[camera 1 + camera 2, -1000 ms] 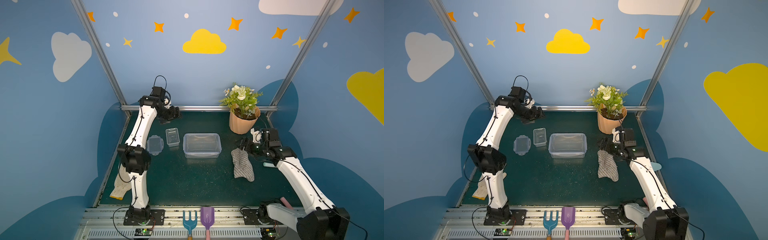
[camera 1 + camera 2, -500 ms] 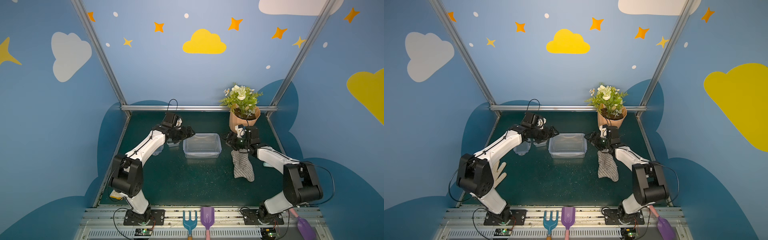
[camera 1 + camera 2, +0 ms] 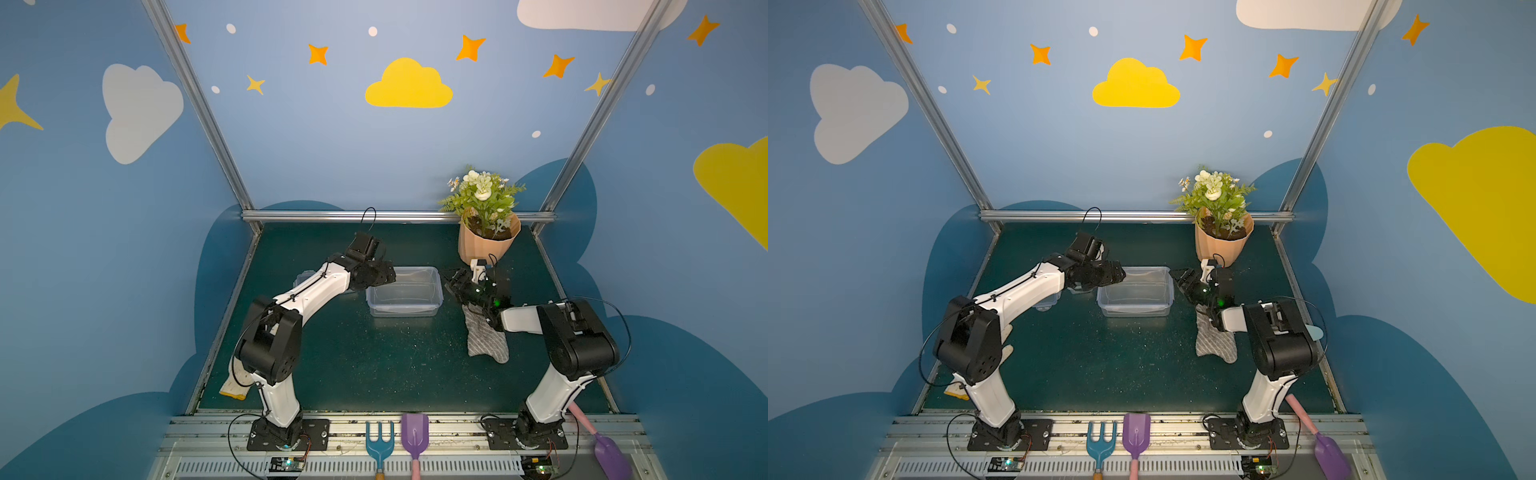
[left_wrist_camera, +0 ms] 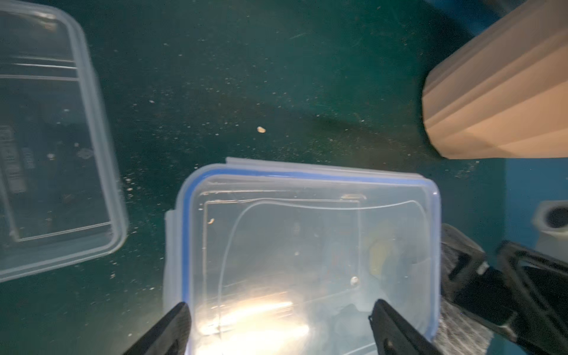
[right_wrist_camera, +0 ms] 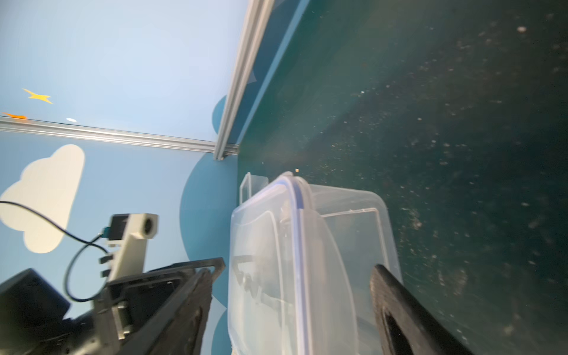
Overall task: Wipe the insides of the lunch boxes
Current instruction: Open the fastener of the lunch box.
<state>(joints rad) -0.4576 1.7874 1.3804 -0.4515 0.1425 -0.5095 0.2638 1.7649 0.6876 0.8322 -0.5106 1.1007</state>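
The large clear lunch box (image 3: 404, 291) stands mid-table with a blue-trimmed lid (image 4: 307, 233) on it. My left gripper (image 4: 278, 325) hangs open over one end of that lid, its fingertips (image 4: 175, 322) apart. At the opposite end my right gripper (image 5: 295, 310) is open, with its fingertips close to the box's end (image 5: 338, 246); whether they touch it I cannot tell. The small lunch box (image 4: 55, 138) lies lidless beside the large one, mostly behind my left arm in both top views. A grey striped cloth (image 3: 486, 340) lies under my right forearm.
A flower pot (image 3: 488, 245) stands at the back right, close behind my right gripper (image 3: 451, 286). A clear lid (image 3: 1045, 302) peeks out under my left arm. A glove (image 3: 237, 382) lies at the left edge. Toy rake (image 3: 379, 442) and shovels (image 3: 414, 436) line the front rail.
Both arms have swung in to the large lunch box: the left came down from the back left, the right came in from the right. The cloth has not moved.
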